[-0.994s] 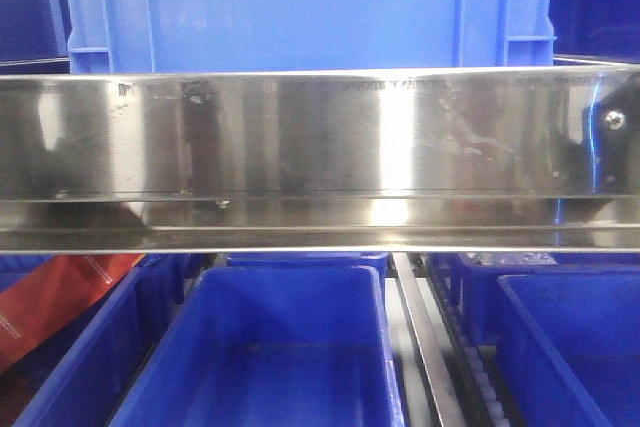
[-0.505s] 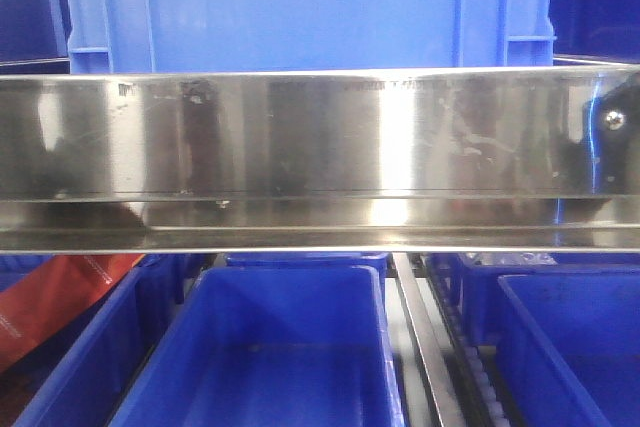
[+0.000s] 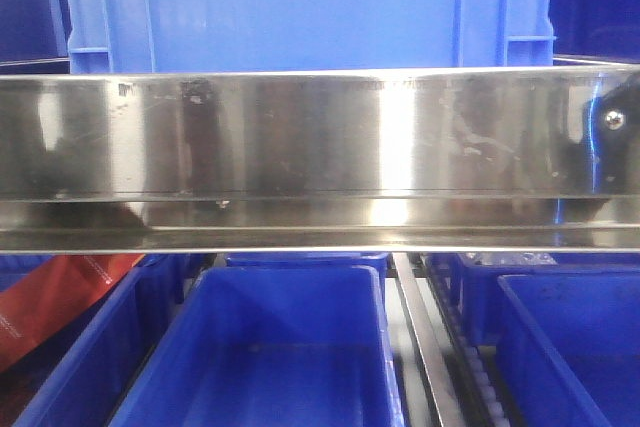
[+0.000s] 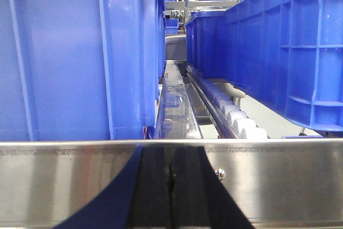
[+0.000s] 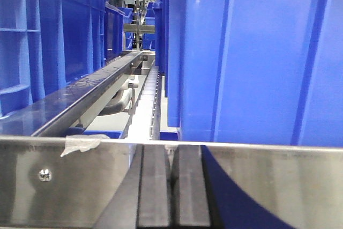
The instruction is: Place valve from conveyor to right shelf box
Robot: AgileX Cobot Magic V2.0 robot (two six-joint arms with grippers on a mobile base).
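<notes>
The valve and the conveyor are out of view in every frame. My left gripper is shut and empty; its two black fingers press together in front of a polished steel shelf rail. My right gripper is also shut and empty, in front of the same kind of steel rail. In the front view no gripper shows; an open blue shelf box stands below the rail and another blue box to its right.
A wide steel shelf rail spans the front view, with a large blue crate on the level above. A red bag lies lower left. Tall blue crates and white roller tracks flank the wrist views.
</notes>
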